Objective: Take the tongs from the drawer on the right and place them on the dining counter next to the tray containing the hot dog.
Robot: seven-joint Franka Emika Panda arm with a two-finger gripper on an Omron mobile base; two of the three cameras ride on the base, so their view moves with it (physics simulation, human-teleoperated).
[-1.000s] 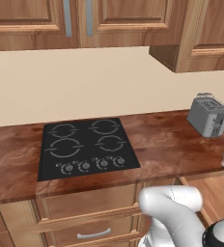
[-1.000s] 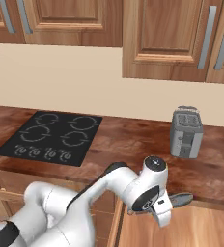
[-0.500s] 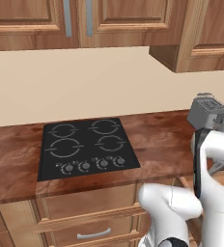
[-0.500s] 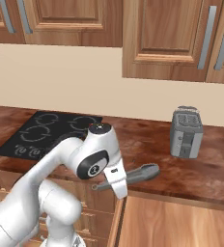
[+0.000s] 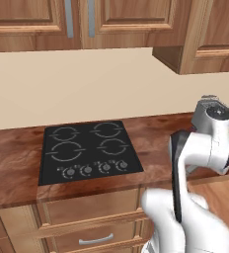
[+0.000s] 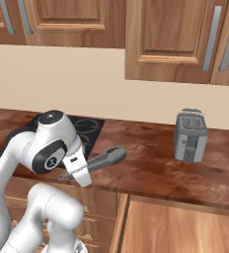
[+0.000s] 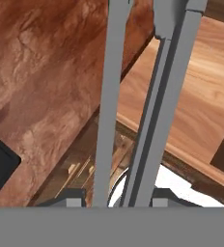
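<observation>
One tool point(image 7: 115, 195) clamped on tongs point(image 7: 133, 96), above wood counter point(image 6: 151, 163)

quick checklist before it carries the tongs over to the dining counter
1. Tongs held in the gripper: ok, both arms run up from between the finger tips.
2. Tongs lifted out of the drawer: ok, raised above the wood counter in the right base view.
3. Tongs clear of the toaster: ok, apart.
4. Drawer shut: not ok, it stands open.
5. Dining counter and tray located: cannot tell.
</observation>
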